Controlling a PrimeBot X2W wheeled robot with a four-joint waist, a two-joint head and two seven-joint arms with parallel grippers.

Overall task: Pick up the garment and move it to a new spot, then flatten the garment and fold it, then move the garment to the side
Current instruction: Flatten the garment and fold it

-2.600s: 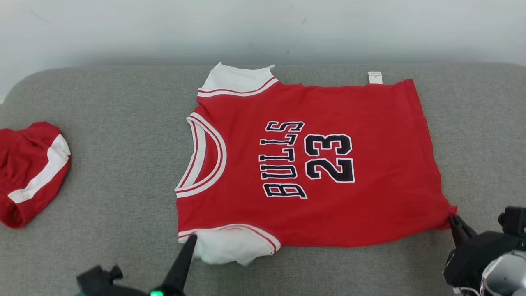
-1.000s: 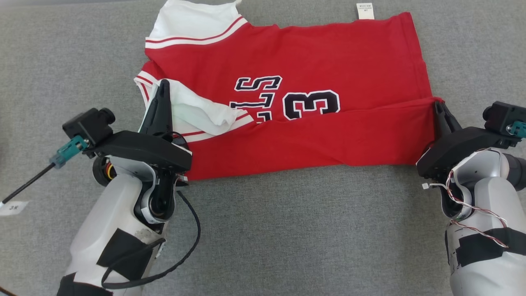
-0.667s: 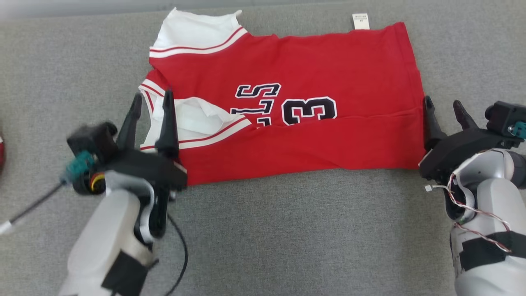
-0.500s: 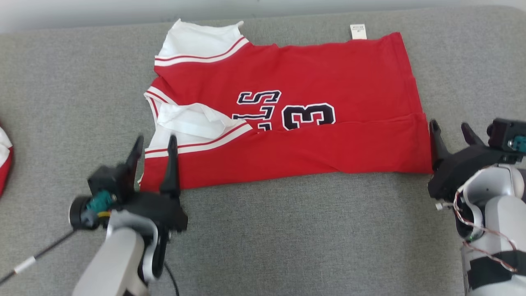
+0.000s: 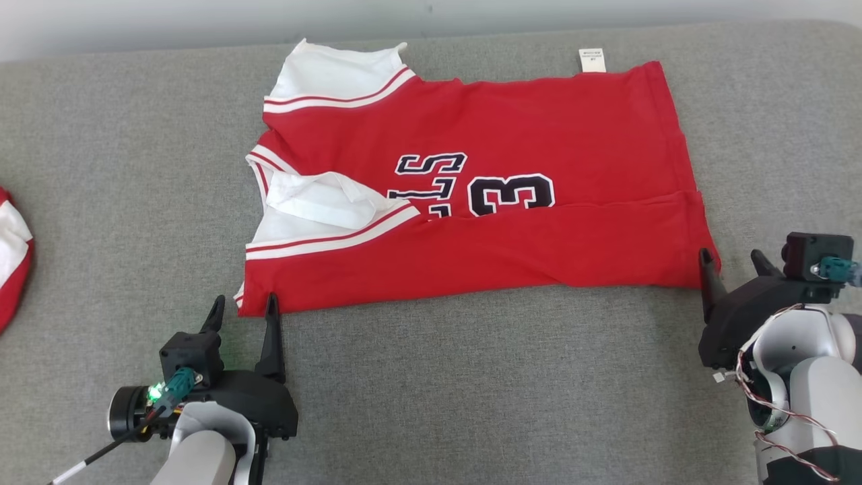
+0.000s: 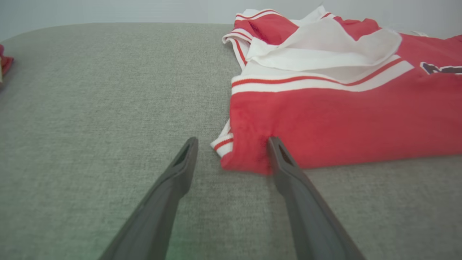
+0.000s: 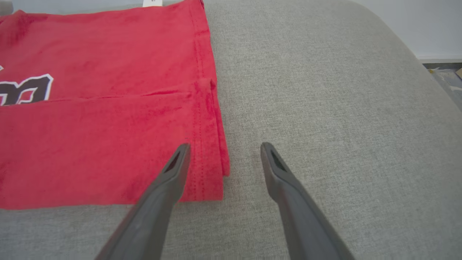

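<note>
Left gripper (image 5: pixel 245 300): you have the jaws spread wide, gripping nothing. The red jersey (image 5: pixel 471 236) lies flat on the grey cushion (image 5: pixel 471 377) just ahead of them, its sleeve-end corner at the tip of the inner finger. Right gripper (image 5: pixel 731 254): jaws also spread and empty. The hem corner reaches partly into the gap beside its inner finger; the outer finger is over bare cushion.

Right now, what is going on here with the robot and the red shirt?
The robot is folding a red shirt on a grey cushion. The near long edge is already folded up over part of the printed number. Both grippers are open, holding nothing: the left gripper at the shirt's near left corner, the right gripper at its near right corner.
</note>
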